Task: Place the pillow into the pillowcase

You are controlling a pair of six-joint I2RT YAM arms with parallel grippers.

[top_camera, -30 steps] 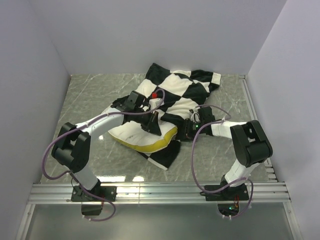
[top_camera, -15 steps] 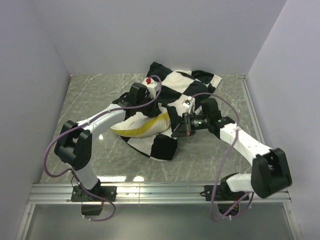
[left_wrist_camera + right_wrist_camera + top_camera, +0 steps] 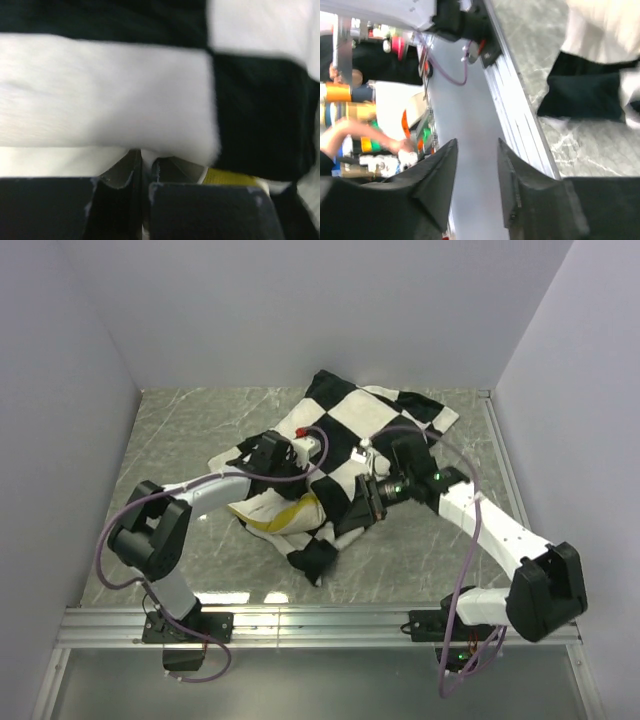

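The black-and-white checkered pillowcase (image 3: 375, 435) lies crumpled across the middle of the table. Most of the cream pillow (image 3: 262, 510) is under it, and only its near-left end with the yellow band (image 3: 300, 510) sticks out. My left gripper (image 3: 305, 465) sits at the pillowcase's left edge, shut on a fold of white cloth that runs up into the pillowcase (image 3: 110, 95). The yellow band (image 3: 230, 177) shows just right of its fingers (image 3: 165, 172). My right gripper (image 3: 357, 505) hovers at the pillowcase's near edge. Its jaws (image 3: 477, 142) are open and hold nothing.
An aluminium rail (image 3: 320, 620) runs along the near table edge and shows beside the right fingers (image 3: 520, 115). A black corner of the pillowcase (image 3: 585, 95) lies on the marbled tabletop (image 3: 180, 430). White walls close in the left, back and right.
My right arm has lifted above the pillowcase's near edge, its jaws closing and reopening. The pillowcase now covers more of the pillow. My left gripper has moved away from the near edge, still shut.
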